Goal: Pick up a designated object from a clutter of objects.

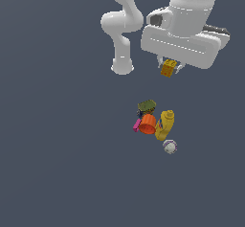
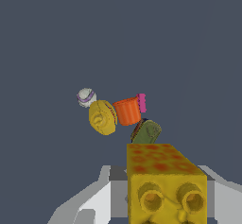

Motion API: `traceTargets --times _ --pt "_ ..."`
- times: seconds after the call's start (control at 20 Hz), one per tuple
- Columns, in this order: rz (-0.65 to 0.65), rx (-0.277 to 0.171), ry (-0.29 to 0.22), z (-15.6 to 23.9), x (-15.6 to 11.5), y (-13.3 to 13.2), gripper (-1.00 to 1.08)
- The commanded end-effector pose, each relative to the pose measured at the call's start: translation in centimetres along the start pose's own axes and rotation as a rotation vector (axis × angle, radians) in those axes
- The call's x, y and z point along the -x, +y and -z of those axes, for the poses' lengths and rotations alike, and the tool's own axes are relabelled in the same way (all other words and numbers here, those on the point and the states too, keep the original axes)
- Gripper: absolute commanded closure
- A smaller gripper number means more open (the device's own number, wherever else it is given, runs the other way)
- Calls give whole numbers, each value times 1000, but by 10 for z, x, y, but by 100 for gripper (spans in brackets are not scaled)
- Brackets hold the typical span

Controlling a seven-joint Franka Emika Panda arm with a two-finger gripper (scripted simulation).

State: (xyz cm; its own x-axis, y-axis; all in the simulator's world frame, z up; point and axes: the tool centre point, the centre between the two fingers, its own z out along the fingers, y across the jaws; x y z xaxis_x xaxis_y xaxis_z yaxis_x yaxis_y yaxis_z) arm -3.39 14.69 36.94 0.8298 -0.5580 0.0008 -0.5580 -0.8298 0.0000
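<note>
We judge the toy brick to be light and stiff, a small hard block that will not bend or crush under the pads. Its flat side faces are the good places to take hold; the studded face and the corners are less sure, and the smooth sides may be a little slippery, so a slow motion seems wise. We do not think it is fragile.

The brick is now between the jaws of the gripper, which are clamped on its two opposite sides. It hangs well above the counter, apart from the other things, and sits a little tilted in the exterior view. In the wrist view the brick fills the near part of the picture. It is boxy, yellow with orange patches on one face, and two round studs show on the face toward the camera.

The clutter lies together on the counter, below the gripper in the exterior view. The orange cup lies on its side, touching the yellow bottle on the exterior view's right. The olive-green lump is just beyond the cup, the pink piece just beside it on the left, and the whitish-purple ball near the end of the bottle.
</note>
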Motion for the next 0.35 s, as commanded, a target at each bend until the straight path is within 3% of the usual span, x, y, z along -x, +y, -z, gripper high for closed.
traceTargets --times 0.0,0.3 --pt "-1 0 -1 7 3 -5 108" --pt "-1 0 -1 11 3 -9 108"
